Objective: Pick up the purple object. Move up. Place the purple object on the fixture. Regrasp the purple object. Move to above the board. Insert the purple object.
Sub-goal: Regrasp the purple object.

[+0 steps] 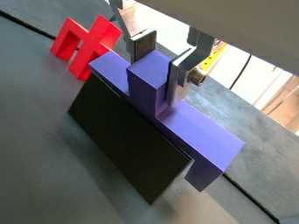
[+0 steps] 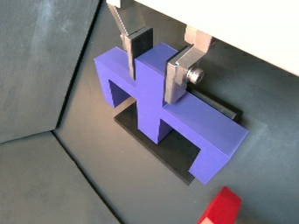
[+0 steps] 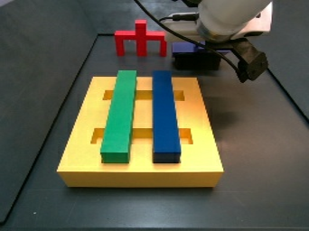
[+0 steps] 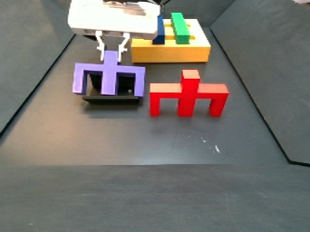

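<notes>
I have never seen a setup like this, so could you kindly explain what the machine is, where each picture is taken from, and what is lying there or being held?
This is a single robot arm ending in a two-finger claw. Two pictures come from cameras on its wrist, looking down past the silver fingers; two come from cameras fixed beside the table. On the dark surface lie a yellow board carrying a green bar and a blue bar, a red forked piece, and a small black fixture. The purple object rests on that fixture, its central post pointing up. The claw is directly above it, a finger on each side of the post. Whether they already squeeze it, I cannot tell.
</notes>
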You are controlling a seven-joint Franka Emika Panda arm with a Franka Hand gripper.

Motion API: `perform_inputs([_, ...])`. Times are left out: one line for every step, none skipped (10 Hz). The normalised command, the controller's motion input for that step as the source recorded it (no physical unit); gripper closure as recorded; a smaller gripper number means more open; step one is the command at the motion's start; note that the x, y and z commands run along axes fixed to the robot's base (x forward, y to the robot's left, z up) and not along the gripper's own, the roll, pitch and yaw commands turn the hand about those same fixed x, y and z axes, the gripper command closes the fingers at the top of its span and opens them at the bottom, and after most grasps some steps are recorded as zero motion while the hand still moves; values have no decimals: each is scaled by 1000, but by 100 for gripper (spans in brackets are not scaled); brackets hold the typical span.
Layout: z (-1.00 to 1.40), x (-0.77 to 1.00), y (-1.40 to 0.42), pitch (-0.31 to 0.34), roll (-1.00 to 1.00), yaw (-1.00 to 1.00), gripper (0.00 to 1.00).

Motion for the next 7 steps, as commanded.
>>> perform_inputs([0,0,0,0,0,0,100])
perform_inputs([0,0,0,0,0,0,100])
perform_inputs([0,0,0,0,0,0,100])
perform_inputs([0,0,0,0,0,0,100])
perform_inputs([0,0,0,0,0,0,100])
perform_inputs([0,0,0,0,0,0,100])
perform_inputs([0,0,0,0,0,0,100])
